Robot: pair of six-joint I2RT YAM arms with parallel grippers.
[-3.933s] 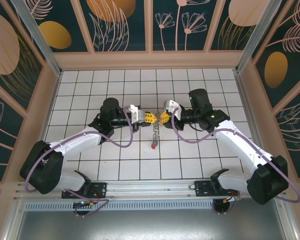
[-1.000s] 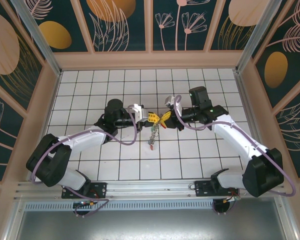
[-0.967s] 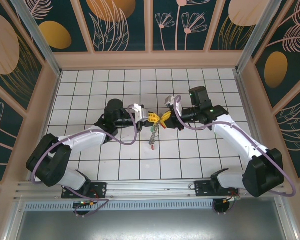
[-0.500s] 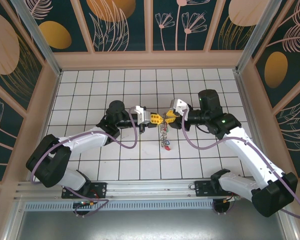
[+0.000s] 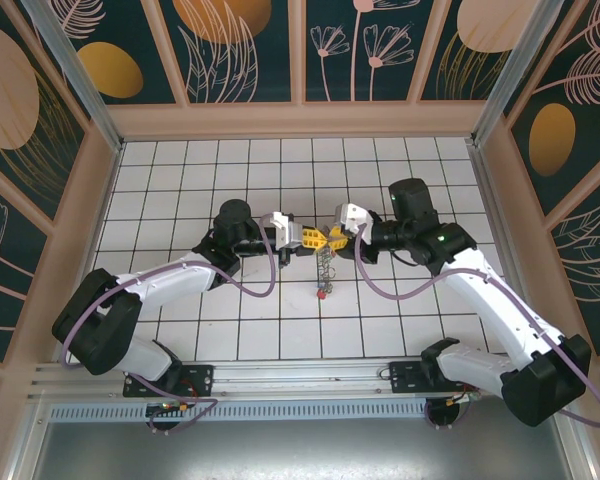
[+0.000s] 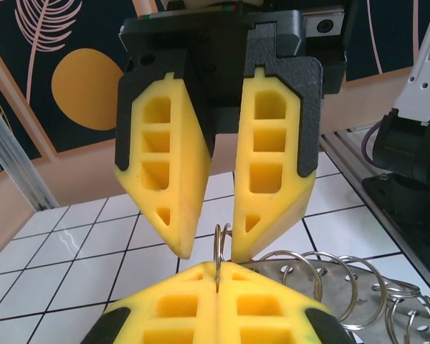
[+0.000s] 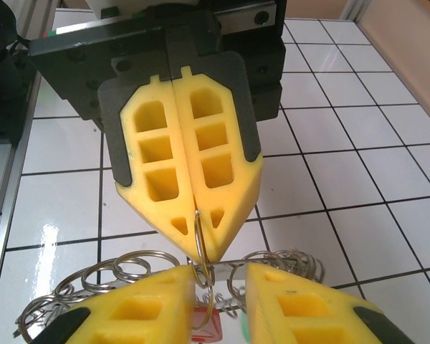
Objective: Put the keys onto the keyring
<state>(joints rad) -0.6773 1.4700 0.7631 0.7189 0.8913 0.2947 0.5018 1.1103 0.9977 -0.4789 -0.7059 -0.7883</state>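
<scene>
Seen from the right wrist, the right gripper (image 7: 221, 278) stands partly open with nothing in its grasp, its two yellow fingers straddling a thin wire loop (image 7: 198, 233) that rises between them. Just past its tips, nose to nose with it, the left gripper (image 7: 201, 247) is closed flat and pinches that loop edge-on at its very point (the left wrist view agrees: the wire vanishes into the seam of the shut pads). The loop belongs to the keyring (image 6: 308, 276), which hangs below the left gripper's tips, its other loops fanning out on either side under the right gripper's fingers. Beneath the right gripper's gap dangles a key with a red tag (image 7: 208, 331). I cannot tell whether it is already threaded or merely caught among the wires, since they overlap there. From above, the bunch hangs under the meeting point of the two tools, with the tiled floor (image 5: 180, 180) beyond. The job now, I judge, is for the right fingers to close on the free arc of the loop rather than on the left pads. They should do it squarely, because thin springy wire would likely twist out of the pinch under an off-centre squeeze.
</scene>
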